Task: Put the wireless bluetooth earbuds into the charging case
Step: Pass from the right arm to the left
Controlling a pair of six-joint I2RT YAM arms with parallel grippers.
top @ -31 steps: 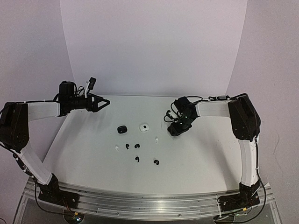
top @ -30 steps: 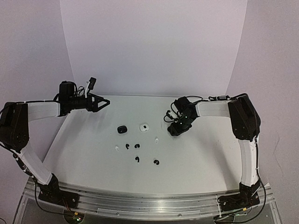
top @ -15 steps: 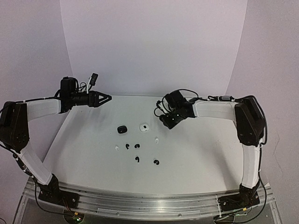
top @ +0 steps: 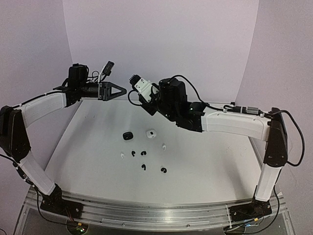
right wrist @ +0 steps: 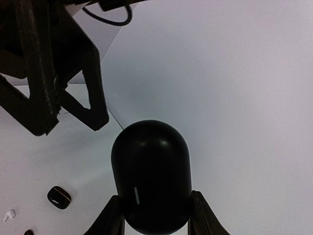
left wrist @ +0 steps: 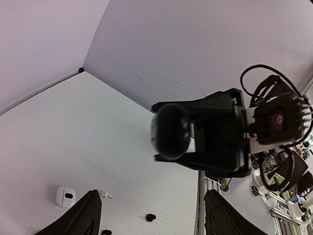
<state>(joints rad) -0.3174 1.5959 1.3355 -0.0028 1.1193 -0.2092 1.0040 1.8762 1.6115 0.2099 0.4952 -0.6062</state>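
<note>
Since a moment ago the right gripper (right wrist: pixel 154 203) has lifted off the table (top: pixel 210 161) and swung up high toward the left side. The left gripper (top: pixel 119 91) has gone up a little too. All six earbuds (top: pixel 144 167) lie on the table near the middle, four black and two white, close together but not touching. Just behind them sit a small black case (top: pixel 128 135) and a white case (top: pixel 151 133). The right gripper squeezes a round black case (right wrist: pixel 150 181) between its fingers, up in the air. The left gripper faces it, near but apart, with its fingers spread wide and nothing in them.
</note>
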